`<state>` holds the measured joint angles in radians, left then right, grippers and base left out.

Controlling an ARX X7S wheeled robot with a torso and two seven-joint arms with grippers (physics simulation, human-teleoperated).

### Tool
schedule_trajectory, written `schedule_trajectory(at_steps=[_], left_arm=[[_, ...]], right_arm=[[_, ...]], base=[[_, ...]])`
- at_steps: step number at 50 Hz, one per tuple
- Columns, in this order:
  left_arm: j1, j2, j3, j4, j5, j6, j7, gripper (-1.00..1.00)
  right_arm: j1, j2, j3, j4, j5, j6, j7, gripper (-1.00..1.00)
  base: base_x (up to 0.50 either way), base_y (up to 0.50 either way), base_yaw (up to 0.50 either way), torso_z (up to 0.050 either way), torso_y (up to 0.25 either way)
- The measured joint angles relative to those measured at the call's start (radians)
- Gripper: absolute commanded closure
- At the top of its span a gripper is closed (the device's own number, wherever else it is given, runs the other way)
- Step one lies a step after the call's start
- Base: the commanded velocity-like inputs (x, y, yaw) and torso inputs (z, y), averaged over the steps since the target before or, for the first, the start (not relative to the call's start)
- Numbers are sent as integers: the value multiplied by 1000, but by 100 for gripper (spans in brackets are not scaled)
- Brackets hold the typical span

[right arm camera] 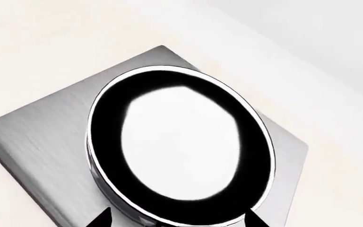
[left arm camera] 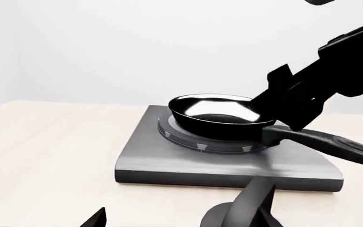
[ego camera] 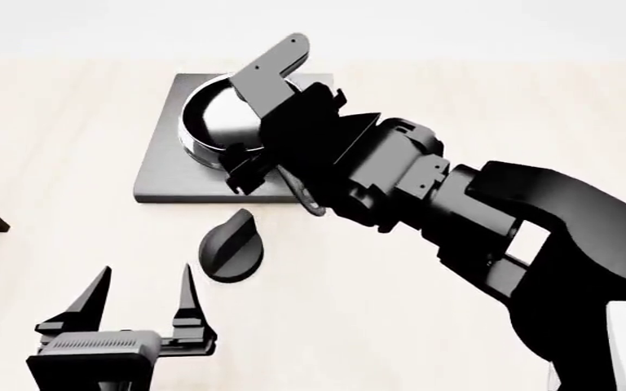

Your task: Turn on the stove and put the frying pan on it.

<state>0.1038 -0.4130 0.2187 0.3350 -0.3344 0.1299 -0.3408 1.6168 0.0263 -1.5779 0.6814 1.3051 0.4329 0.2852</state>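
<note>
My right claw [ego camera: 250, 167] reaches out over the stove [ego camera: 166, 167], open above the long black handle [left arm camera: 323, 141] of the frying pan [ego camera: 206, 122], right where the handle meets the bowl — so the pan sits directly ahead of my fingertips. From the left wrist view the pan [left arm camera: 216, 116] rests on the round burner [left arm camera: 194, 142] in the middle of the grey slab [left arm camera: 168, 163], its glossy inside catching a pale reflection, with my right claw [left arm camera: 289, 101] reaching in from the handle side. In the right wrist view the pan [right arm camera: 106, 127] fills most of what lies beneath me, the slab [right arm camera: 36, 142] showing around it. My left claw [ego camera: 144, 305] hangs well back from the stove with its two fingers spread apart, holding nothing. The black round knob [ego camera: 231, 244] lies on the pale table [ego camera: 52, 122] just ahead of that left claw — between it and the near edge of the stove.
</note>
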Motion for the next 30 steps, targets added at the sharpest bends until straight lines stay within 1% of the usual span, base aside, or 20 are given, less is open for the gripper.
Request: schedule_trajectory(at_steps=[5,11,17,30], left_arm=[[-3,0,-1,3,-2,-13,-8,-100],[-9,-1,0,13,-6,-36,-20,-100],[-15,-2,1,29,-3,-63,-36,-100],[-28,-4,16,79,19,-120,-69,-100]], right_arm=[[16,49,3,-102,-10,-24,50,-100],[29,168,13,-303,-32,-64,135,-100],[0,319,22,-515,-83,-138,228,-100],[-205,705,34,-944,-303,-416,466,-100]], base=[[0,0,0,0,0],[0,0,0,0,0],[0,0,0,0,0],[0,0,0,0,0]])
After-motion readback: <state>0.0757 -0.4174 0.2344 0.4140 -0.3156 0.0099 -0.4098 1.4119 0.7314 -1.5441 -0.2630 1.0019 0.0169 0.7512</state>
